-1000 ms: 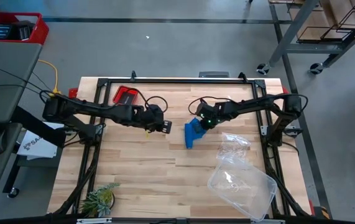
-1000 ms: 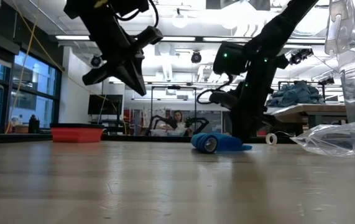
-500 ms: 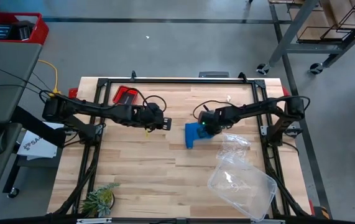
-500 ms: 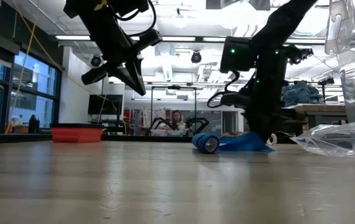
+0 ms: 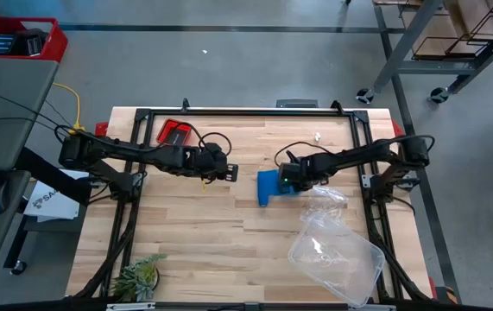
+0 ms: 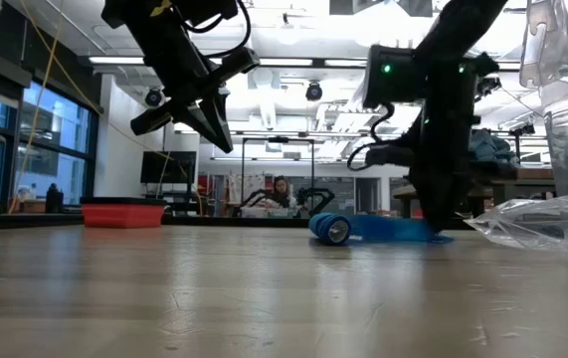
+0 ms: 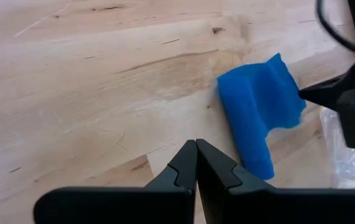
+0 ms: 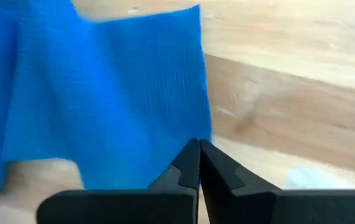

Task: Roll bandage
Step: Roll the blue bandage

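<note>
The blue bandage lies on the table's middle. Its rolled end is toward the left, and a flat strip runs out from the roll. It also shows in the left wrist view and the right wrist view. My right gripper is down at the strip's free end, shut on it. My left gripper is shut and empty. It hangs above the table, left of the bandage. My right gripper holds the bandage by the edge of its free end, at a corner, between its two shut fingertips. The fingers come from above, pointing down. The strip lies flat on the table, stretched out from the roll.
A small red tray stands at the far left. A crumpled clear plastic bag lies near right, close to the bandage and my right gripper. A small plant sits at the near left corner. Bare wood lies between the arms.
My right gripper has gone toward the table's right edge and drawn the bandage's free end along. The strip is now longer and flatter on the table. The rolled end has stayed where it was.
</note>
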